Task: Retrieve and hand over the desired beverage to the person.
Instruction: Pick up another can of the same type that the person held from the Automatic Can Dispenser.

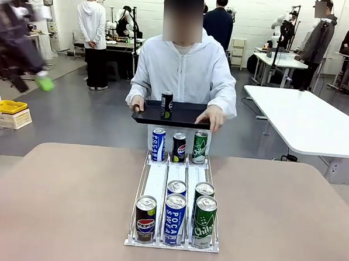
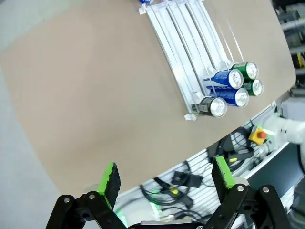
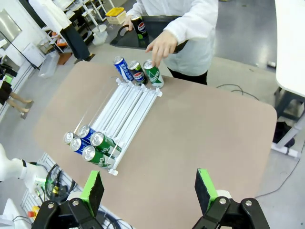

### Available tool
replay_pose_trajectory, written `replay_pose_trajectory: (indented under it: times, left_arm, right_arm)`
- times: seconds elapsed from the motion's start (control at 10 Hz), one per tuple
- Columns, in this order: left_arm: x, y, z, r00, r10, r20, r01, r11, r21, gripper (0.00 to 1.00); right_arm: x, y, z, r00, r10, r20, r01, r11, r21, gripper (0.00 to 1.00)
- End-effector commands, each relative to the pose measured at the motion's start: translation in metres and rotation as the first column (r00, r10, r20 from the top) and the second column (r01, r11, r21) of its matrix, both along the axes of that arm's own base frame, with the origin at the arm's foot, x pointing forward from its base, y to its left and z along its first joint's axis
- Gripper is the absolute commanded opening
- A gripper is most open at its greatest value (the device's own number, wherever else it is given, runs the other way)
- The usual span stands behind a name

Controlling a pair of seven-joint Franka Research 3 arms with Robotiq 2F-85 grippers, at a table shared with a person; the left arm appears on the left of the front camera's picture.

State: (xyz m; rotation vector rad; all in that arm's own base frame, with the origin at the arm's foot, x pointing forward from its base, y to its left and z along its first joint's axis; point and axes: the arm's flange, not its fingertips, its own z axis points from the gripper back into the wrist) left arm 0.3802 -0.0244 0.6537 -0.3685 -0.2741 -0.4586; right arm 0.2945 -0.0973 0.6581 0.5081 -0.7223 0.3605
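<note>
My left gripper [image 2: 166, 171] and right gripper [image 3: 149, 183] both spread wide, empty, above the table [image 1: 71, 207]. Rack [image 1: 156, 185] mid-table; far-row cans [image 1: 179, 147] stand before tray [image 1: 187, 115] held by person [image 1: 186, 72], one can [image 1: 166, 105] on it.

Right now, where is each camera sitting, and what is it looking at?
Front view: robot's side, facing across the table at the person holding a tray; blurred left arm upper left.
Left wrist view: high up, looking down on the rack; open left gripper at bottom.
Right wrist view: high up, looking toward the person's hand; open right gripper at bottom.
Shared: all three show the rack; front and right wrist show the tray.
</note>
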Motion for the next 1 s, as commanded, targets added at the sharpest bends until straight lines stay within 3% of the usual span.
replay_pose_trajectory:
  times: [0.0,0.1,0.3,0.5,0.8,0.9]
  left_arm:
    - [-0.01,0.077,-0.004,0.956,-0.276,0.099,0.289,0.943,-0.165,1.0]
    - [-0.006,0.104,-0.004,0.945,-0.285,0.161,0.318,0.917,-0.242,1.0]
    - [0.008,0.13,-0.007,0.939,-0.297,0.172,0.341,0.863,-0.372,1.0]
    - [0.004,0.124,-0.007,0.929,-0.303,0.212,0.363,0.853,-0.374,1.0]
    - [-0.01,0.106,-0.004,0.945,-0.251,0.211,0.313,0.882,-0.352,1.0]
    - [0.004,0.114,-0.01,0.93,-0.305,0.206,0.362,0.854,-0.373,1.0]
  right_arm:
    - [0.001,0.001,0.0,1.0,-0.005,-0.004,0.005,1.0,-0.01,1.0]
    - [0.001,0.001,0.0,1.0,-0.005,-0.004,0.005,1.0,-0.01,1.0]
    - [0.001,0.001,0.0,1.0,-0.005,-0.004,0.005,1.0,-0.01,1.0]
    - [0.001,0.001,0.0,1.0,-0.005,-0.004,0.005,1.0,-0.01,1.0]
    - [0.001,0.001,0.0,1.0,-0.005,-0.004,0.005,1.0,-0.01,1.0]
    - [0.001,0.001,0.0,1.0,-0.005,-0.004,0.005,1.0,-0.01,1.0]
